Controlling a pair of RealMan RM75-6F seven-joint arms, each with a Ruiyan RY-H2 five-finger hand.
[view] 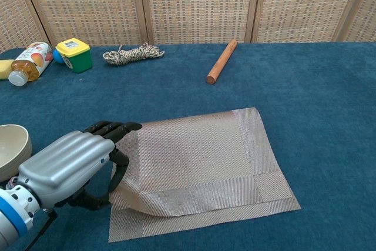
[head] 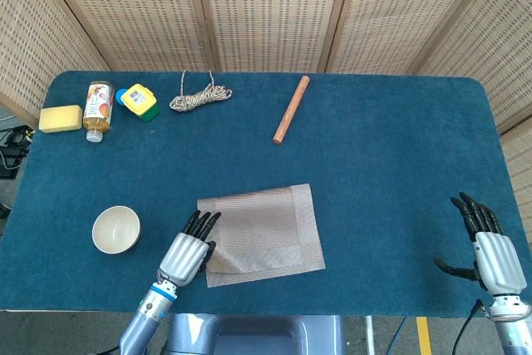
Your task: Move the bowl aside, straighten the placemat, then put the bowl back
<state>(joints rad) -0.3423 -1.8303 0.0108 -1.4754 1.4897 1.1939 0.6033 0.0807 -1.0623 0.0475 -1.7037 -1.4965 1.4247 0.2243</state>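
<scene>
The left hand (view: pixel 73 166) holds the placemat's (view: pixel 200 163) folded near-left edge at its 8 o'clock, the bowl (head: pixel 115 229) at 9, the right hand (head: pixel 490 248) spread wide, empty.

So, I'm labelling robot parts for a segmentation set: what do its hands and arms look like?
Both the left hand and the right hand have a smooth silver-grey shell over the back and black segmented fingers. The left wrist has a white cuff with a blue band, then a grey arm. A thin black cable runs below it.
</scene>
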